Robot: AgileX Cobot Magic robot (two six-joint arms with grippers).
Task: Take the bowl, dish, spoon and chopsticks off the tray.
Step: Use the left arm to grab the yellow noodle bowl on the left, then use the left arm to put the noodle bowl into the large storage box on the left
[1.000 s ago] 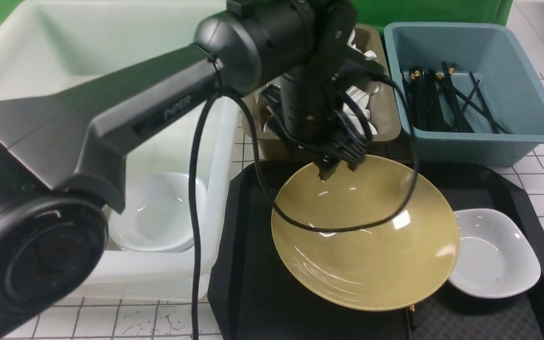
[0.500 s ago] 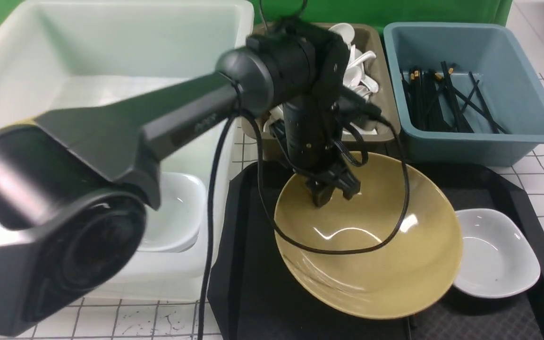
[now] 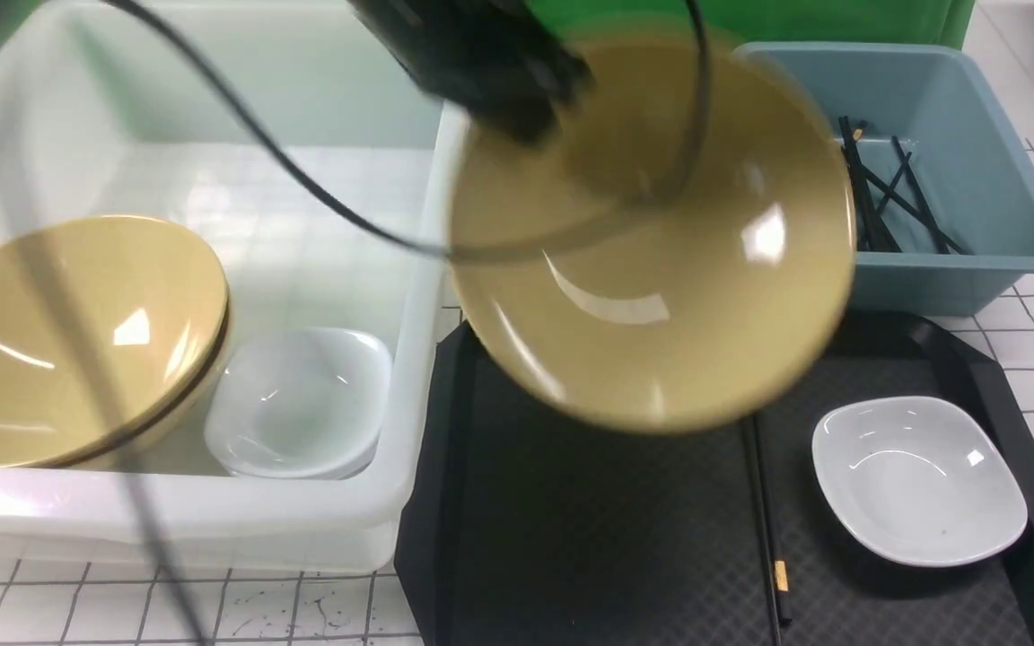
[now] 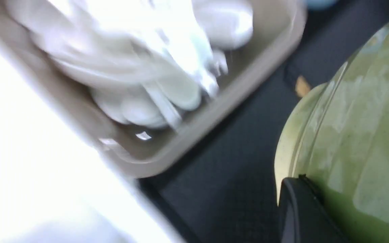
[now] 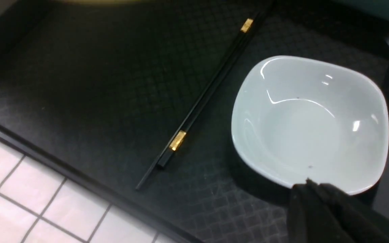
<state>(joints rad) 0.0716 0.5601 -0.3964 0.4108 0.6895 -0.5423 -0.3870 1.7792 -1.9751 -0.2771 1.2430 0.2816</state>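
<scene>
1. The left end effector (image 3: 546,121) is clamped on the rim of the yellow bowl (image 3: 652,305), now lifted off the tray (image 3: 571,538) and tilted; its outline blurs, so it is probably in motion.
2. The lift uncovers more of the chopsticks (image 3: 761,502), lying on the tray, on the robot's side of the left end effector and to the left of the right end effector (image 5: 311,190).
3. For the task: the bowl is leaving first. The white tub (image 3: 391,525), to the left of the left end effector, holds similar bowls and a white dish, so it seems the likely destination. The wide bowl could knock the tub wall.
4. The right end effector is closed, apparently on nothing; the small dish (image 3: 921,484) sits upright just beyond it on the tray, still to be cleared.
5. Spoons (image 4: 177,84) fill the beige tub (image 4: 235,104) near the left end effector; the task's own cannot be told apart.
6. Surface: white grid-patterned tabletop (image 3: 337,606), nearer the robot than the left end effector. Room: green backdrop (image 3: 840,20) beyond both end effectors, blue-grey tub (image 3: 957,283) before it.
</scene>
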